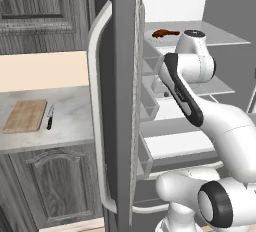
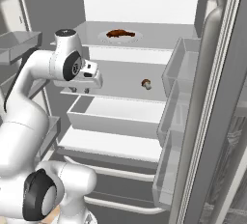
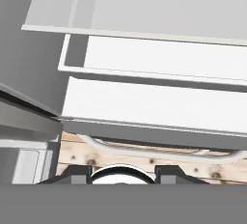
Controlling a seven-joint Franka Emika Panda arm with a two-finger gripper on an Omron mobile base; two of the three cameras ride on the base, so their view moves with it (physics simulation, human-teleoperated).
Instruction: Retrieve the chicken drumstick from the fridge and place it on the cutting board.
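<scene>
We found the chicken drumstick [image 2: 120,34] lying on a pale round plate [image 2: 105,37] on the top glass shelf [image 2: 159,37] of the fridge [image 1: 122,76], whose door stood wide open. It was a small reddish-brown piece, thicker at one end and tapering to the other, with a dull cooked surface.

We judged it light and fairly firm, though likely a little greasy (so prone to slipping between hard pads). The thick meaty end looked the better place to take hold, pinched across its short width, since the thin end would offer little to bear on.

The gripper [image 2: 82,89] hung below the wrist in front of the second shelf, toward seven o'clock of the drumstick in the right base view and well apart from it. Its jaws were open with nothing between them.

A small brownish mushroom-like item [image 2: 146,84] sat on the second shelf. On the marbled grey bench [image 1: 70,126] the light-brown cutting board [image 1: 25,116], flat with visible grain, lay just beside a black-handled knife [image 1: 50,118].
</scene>
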